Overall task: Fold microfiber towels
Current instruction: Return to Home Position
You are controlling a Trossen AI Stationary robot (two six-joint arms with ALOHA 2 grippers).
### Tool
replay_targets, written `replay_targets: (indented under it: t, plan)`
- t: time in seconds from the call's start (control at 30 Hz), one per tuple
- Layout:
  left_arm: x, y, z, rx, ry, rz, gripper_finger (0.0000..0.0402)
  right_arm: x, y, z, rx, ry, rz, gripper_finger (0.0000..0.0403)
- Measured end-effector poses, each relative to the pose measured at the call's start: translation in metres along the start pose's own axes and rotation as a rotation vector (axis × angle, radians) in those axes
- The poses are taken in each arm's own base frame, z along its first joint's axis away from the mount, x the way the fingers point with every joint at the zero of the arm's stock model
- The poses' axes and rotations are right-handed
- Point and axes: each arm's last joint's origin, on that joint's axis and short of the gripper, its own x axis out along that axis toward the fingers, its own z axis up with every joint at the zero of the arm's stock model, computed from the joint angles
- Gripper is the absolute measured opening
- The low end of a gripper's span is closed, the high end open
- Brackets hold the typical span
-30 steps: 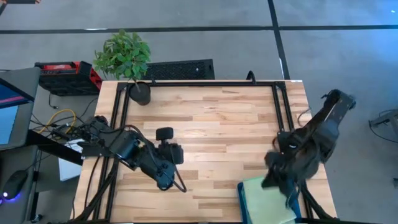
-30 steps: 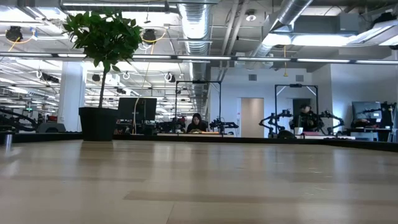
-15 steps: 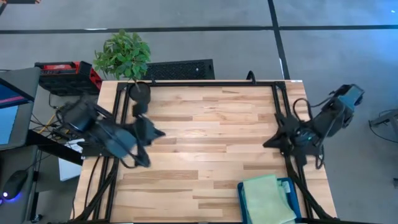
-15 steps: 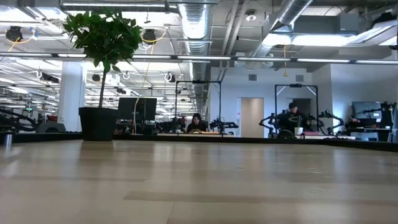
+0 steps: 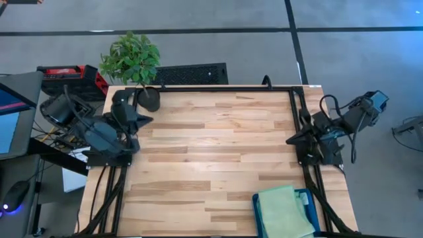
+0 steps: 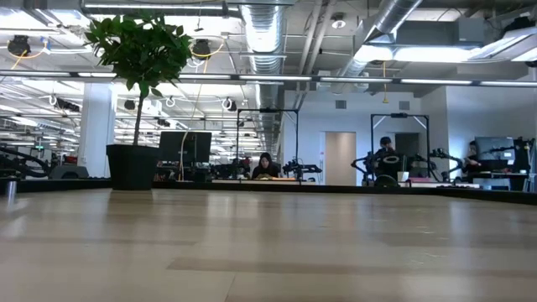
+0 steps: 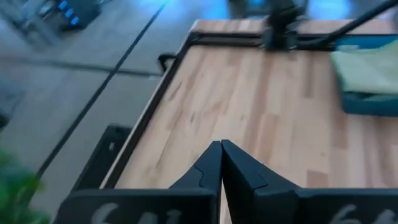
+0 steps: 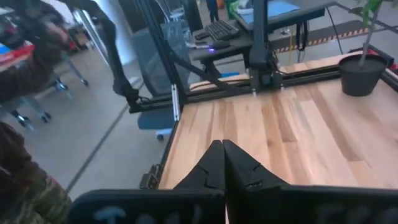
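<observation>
at the table's right-hand corner, the far end from the plant [image 5: 131, 58], sits the bin [image 7: 367, 104] with the green towel [image 5: 284, 210] folded flat on top. anything under it is hidden, so i can't count the other towels. no cloth shows on the bare wood of the table [image 5: 218, 145] in the high view or the low view. left gripper [image 7: 221, 148] is tucked at the left edge beside the plant pot [image 5: 149, 99], pointing in across the table, fingers pressed together on nothing. right gripper [image 8: 222, 148] is parked at the right edge about halfway along it, also pointing inward, fingers together and empty. key relation: the bin lies on the right arm's side, just along that edge from its gripper, while the left gripper is well apart from it across the full width. so the right arm is clearly nearer if anything in the bin needs touching. can't judge the towel's long axis, since the picture edge cuts the bin off. my read: folding looks done and both arms are at or close to rest. little risk, with nothing held and nothing between the arms.
</observation>
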Motion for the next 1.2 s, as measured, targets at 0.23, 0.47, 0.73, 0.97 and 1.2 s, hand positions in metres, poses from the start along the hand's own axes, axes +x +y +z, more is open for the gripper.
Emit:
replay_targets:
  t: [0.23, 0.47, 0.73, 0.97, 1.2]
  plan:
    - [0.021, 0.012, -0.061, -0.174, -0.054, 0.086, 0.0, 0.005, -0.009, -0.031, 0.014, -0.102, 0.045, 0.0009]
    - [0.044, 0.019, -0.122, -0.309, -0.224, -0.012, 0.0, 0.006, -0.02, -0.059, 0.064, -0.226, 0.088, 0.001]
    - [0.062, 0.031, -0.183, -0.384, -0.431, -0.092, 0.0, 0.003, -0.033, -0.089, 0.071, -0.295, 0.105, 0.001]
    - [0.069, 0.04, -0.219, -0.432, -0.64, -0.206, 0.0, 0.006, -0.039, -0.107, 0.055, -0.406, 0.129, 0.0011]
    - [0.075, 0.04, -0.24, -0.323, -0.839, -0.299, 0.0, 0.019, -0.045, -0.128, 0.056, -0.465, 0.115, 0.0012]
